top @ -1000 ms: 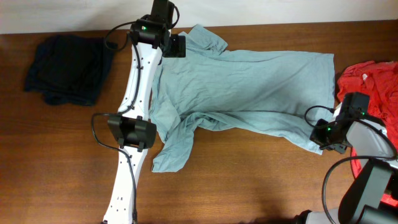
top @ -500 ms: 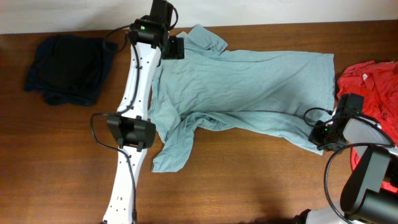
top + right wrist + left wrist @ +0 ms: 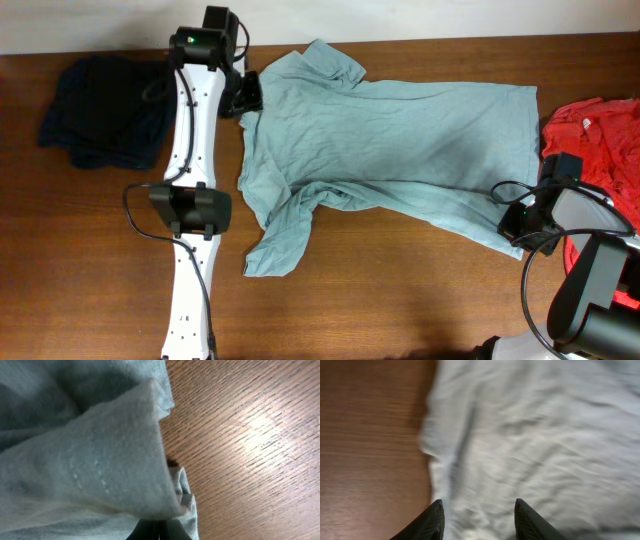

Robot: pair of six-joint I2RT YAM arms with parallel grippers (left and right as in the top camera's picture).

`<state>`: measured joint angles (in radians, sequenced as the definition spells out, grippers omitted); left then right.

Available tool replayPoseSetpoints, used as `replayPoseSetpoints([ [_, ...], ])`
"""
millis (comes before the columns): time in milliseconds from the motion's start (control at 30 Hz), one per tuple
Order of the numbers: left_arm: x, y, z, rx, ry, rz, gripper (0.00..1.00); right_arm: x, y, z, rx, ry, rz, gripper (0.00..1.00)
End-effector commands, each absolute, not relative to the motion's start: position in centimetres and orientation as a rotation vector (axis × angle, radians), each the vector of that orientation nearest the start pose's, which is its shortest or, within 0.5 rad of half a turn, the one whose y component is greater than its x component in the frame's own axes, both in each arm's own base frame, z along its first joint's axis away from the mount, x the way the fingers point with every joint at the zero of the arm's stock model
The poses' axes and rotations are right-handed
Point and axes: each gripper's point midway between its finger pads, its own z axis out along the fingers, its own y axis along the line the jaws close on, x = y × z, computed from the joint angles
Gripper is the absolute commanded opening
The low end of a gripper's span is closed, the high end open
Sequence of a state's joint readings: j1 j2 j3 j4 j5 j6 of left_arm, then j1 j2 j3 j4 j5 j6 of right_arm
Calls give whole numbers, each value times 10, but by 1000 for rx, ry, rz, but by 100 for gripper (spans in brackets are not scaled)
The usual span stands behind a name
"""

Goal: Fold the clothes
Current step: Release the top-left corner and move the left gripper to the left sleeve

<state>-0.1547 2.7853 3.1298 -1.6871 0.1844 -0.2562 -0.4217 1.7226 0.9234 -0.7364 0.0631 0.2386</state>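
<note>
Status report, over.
Left gripper open over edge of pale grey-teal cloth T-shirt. Right gripper shut on its hem corner. T-shirt spread flat, rumpled. Crumpled red shirt, dark navy garment off to the sides.

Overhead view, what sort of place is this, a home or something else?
Probably a robotics lab bench, not a home: a left arm and right arm work at a wooden table, with a grey-teal T-shirt, red shirt and dark navy garment laid out.

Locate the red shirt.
In the overhead view the red shirt lies bunched at the picture's right edge, just past the grey-teal T-shirt's hem.
</note>
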Motion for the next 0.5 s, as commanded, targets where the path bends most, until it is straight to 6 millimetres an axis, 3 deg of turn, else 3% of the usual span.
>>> replayPoseSetpoints([
  [0, 509, -137, 198, 32, 2762, -458, 45, 214, -113, -34, 1101, 3083, -124, 4],
  [167, 492, -138, 245, 68, 2687, -338, 46, 216, -113, -34, 1108, 3072, -118, 4],
  [267, 469, -144, 256, 98, 2724, -302, 47, 216, -113, -34, 1108, 3071, -113, 4],
  [333, 452, -136, 251, 98, 2784, -202, 46, 217, -111, -35, 1108, 3069, -89, 4],
  [467, 414, -100, 217, 0, 2954, 76, 39, 220, -107, -35, 1110, 3065, -46, 4],
])
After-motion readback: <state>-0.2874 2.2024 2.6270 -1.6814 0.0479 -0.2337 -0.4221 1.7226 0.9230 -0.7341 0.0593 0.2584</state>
